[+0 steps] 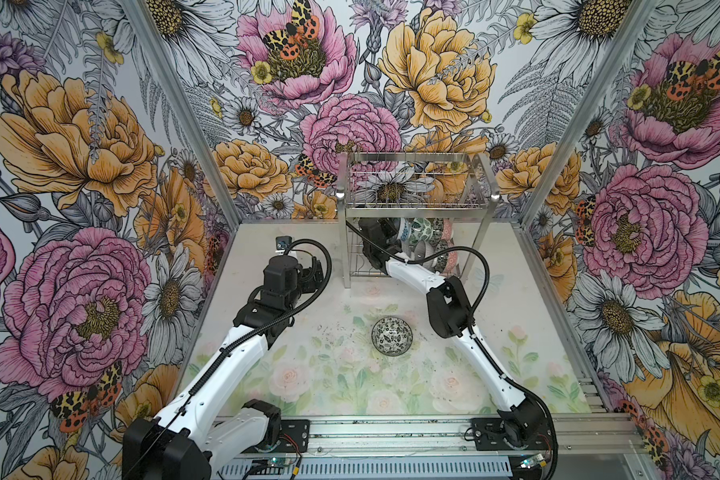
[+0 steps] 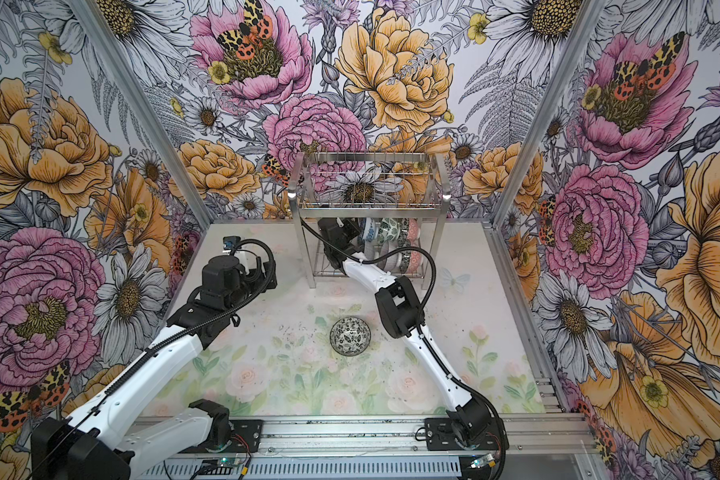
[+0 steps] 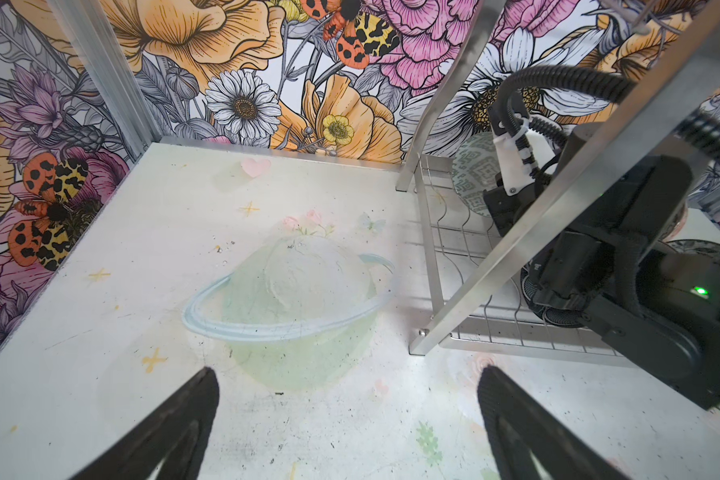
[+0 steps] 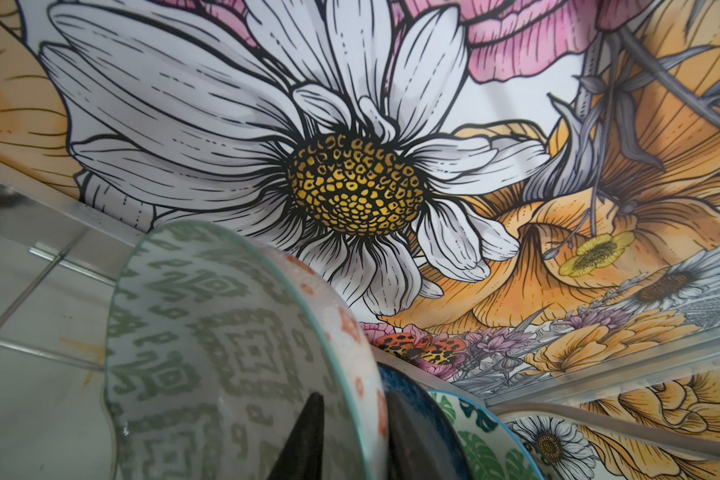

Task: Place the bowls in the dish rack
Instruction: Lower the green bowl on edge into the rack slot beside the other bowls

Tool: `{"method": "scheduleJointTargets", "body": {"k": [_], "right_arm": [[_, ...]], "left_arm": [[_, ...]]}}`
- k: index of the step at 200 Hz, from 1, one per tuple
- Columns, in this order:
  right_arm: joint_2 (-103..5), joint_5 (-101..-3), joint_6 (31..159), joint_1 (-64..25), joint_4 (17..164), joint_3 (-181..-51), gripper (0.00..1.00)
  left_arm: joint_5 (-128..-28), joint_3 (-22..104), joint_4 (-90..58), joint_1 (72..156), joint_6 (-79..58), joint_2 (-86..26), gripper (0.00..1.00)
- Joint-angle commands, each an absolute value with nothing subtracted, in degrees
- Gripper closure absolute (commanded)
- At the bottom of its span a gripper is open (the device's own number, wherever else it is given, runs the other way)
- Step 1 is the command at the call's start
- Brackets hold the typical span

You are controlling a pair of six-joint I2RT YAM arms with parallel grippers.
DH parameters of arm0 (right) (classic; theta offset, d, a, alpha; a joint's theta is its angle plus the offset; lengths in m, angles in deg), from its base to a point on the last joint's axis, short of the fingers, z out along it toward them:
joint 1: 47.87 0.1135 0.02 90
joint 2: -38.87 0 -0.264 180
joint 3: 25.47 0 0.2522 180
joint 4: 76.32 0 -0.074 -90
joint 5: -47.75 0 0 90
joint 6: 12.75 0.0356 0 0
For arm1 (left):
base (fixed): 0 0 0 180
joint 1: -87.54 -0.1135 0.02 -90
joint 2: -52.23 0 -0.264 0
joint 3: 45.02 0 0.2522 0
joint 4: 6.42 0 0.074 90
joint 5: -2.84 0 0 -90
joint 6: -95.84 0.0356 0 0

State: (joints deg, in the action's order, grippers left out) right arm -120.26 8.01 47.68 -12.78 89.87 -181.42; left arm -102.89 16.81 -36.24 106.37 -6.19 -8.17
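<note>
A black-and-white floral bowl [image 1: 393, 336] [image 2: 350, 336] sits upright alone on the table. The dish rack [image 1: 416, 203] [image 2: 371, 205] stands at the back, with several bowls [image 1: 425, 232] [image 2: 387, 232] on edge in its lower tier. My right gripper [image 4: 355, 397] reaches under the upper basket. One finger is inside a grey-green patterned bowl [image 4: 225, 353] [image 3: 472, 174] and one outside its wall, jaws slightly apart. A blue bowl [image 4: 408, 380] and a green leaf bowl [image 4: 483, 440] stand behind it. My left gripper [image 3: 348, 372] [image 1: 313, 270] hovers wide open and empty over bare table left of the rack.
The rack's flat metal leg [image 3: 516, 232] and wavy wire shelf [image 3: 466, 249] lie close to the right arm's wrist. Floral walls enclose the table on three sides. An aluminium rail [image 1: 391, 432] runs along the front edge.
</note>
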Motion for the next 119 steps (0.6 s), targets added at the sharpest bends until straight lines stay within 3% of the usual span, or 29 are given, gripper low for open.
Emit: {"method": "scheduleJointTargets", "body": {"k": [1,119], "right_arm": [[-118.9,6.5,47.5,-11.8,88.7,-181.9,0.73],[-113.7,6.0,49.3,-10.5,89.4,-176.0,0.61]], "left_arm": [[-101.8,15.7,-34.7,105.6,-6.7,-6.7,0.01],[-101.5,14.7,-34.4,105.3,-7.0,-5.5,0.02]]}}
